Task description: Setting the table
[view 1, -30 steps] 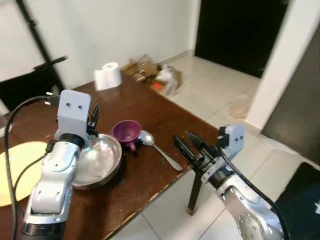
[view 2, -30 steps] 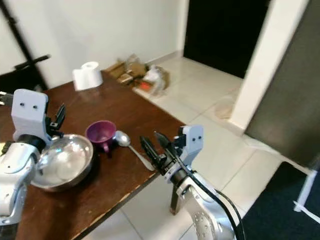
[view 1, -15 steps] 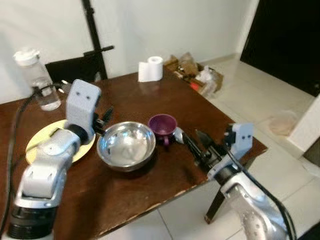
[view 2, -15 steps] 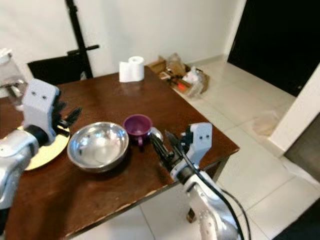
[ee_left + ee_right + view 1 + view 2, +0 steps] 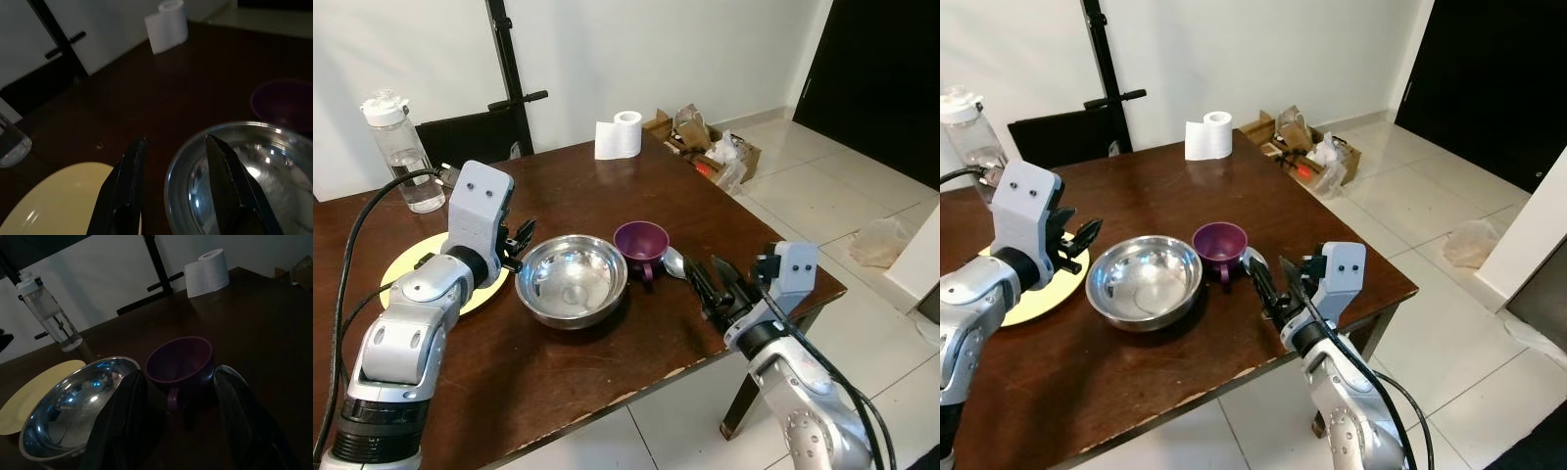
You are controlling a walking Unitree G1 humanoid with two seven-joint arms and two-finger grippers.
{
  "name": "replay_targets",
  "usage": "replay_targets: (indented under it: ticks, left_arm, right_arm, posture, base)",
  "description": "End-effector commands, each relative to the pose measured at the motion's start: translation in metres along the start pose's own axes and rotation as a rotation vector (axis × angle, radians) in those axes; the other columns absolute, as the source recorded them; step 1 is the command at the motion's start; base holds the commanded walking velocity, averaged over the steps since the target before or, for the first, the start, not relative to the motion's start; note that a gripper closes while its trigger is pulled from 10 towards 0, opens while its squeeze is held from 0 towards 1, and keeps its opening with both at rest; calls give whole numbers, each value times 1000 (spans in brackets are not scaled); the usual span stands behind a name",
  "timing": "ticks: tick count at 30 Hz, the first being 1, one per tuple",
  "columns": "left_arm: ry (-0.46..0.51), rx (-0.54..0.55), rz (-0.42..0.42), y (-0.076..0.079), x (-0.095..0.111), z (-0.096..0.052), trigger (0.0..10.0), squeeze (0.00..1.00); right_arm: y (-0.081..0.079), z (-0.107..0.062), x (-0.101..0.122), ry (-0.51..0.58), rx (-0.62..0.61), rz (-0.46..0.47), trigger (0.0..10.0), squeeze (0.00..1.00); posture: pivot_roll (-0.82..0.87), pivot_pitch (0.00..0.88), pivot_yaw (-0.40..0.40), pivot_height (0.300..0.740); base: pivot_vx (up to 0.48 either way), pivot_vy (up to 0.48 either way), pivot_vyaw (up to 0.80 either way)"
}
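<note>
A: Hovering above the table's (image 5: 607, 357) right edge, the right gripper (image 5: 713, 285), fingers parted, nothing between them. What lies nearest?

B: Item one, spoon (image 5: 674, 260), its bowl just past the fingertips, touching the purple mug (image 5: 641, 242). Item two, steel bowl (image 5: 572, 280), just beside the mug toward the table's middle.

A: Left gripper (image 5: 518, 241)?

B: Fingers spread and empty, held over the gap between the steel bowl's rim and the yellow plate (image 5: 406, 277), which sits near the left edge.

A: Far side of the table?

B: Water bottle (image 5: 396, 152), clear, white cap, standing by the far left corner. Toilet paper roll (image 5: 619, 136), upright at the far edge. Behind the table, a black stand (image 5: 509, 69) against the wall.
</note>
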State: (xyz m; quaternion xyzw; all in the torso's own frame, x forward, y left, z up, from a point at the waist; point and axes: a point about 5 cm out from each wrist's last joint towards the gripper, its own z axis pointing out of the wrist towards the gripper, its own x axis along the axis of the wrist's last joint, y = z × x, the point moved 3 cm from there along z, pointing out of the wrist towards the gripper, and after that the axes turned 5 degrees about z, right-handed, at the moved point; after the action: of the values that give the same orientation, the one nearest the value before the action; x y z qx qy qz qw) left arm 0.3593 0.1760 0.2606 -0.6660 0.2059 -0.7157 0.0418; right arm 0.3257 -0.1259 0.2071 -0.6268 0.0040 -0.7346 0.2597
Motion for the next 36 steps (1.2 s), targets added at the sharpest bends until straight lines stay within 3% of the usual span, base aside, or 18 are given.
replay_targets:
  ticks: [1, 6, 10, 14, 21, 25, 32, 36]
  left_arm:
    - [-16, -56, 26, 1, -4, 0, 10000, 0]
    - [-33, -175, 92, -6, -9, -7, 10000, 0]
    - [-76, -264, 160, -21, -23, -17, 10000, 0]
    - [-84, -324, 125, -15, -30, -22, 10000, 0]
    - [-83, -242, 42, -15, -34, -14, 10000, 0]
    - [7, -114, -50, -9, -18, -3, 10000, 0]
    - [29, -37, -90, -10, -13, 3, 10000, 0]
    - [27, 8, -96, -14, -14, 5, 10000, 0]
  right_arm:
    - [0, -1, -6, -16, -7, -4, 10000, 0]
    - [-4, -1, -7, -22, 10, -36, 10000, 0]
    - [-5, -1, -10, -28, 16, -52, 10000, 0]
    - [-5, -2, -10, -24, 6, -50, 10000, 0]
    - [-1, -2, -10, -18, -25, -53, 10000, 0]
    - [5, -1, -7, -3, -57, -61, 10000, 0]
    - [6, -1, -6, -2, -60, -67, 10000, 0]
    - [5, 0, -6, -3, -58, -71, 10000, 0]
  posture:
    - [11, 69, 103, 740]
    - [17, 74, 107, 740]
    - [24, 81, 108, 740]
    - [26, 85, 110, 740]
    - [22, 90, 106, 740]
    - [14, 90, 97, 740]
    - [11, 89, 94, 740]
    - [10, 88, 93, 740]
  base:
    - [0, 0, 0]
    - [0, 0, 0]
    - [0, 0, 0]
    - [0, 0, 0]
    - [0, 0, 0]
    - [0, 0, 0]
    - [0, 0, 0]
    - [450, 0, 0]
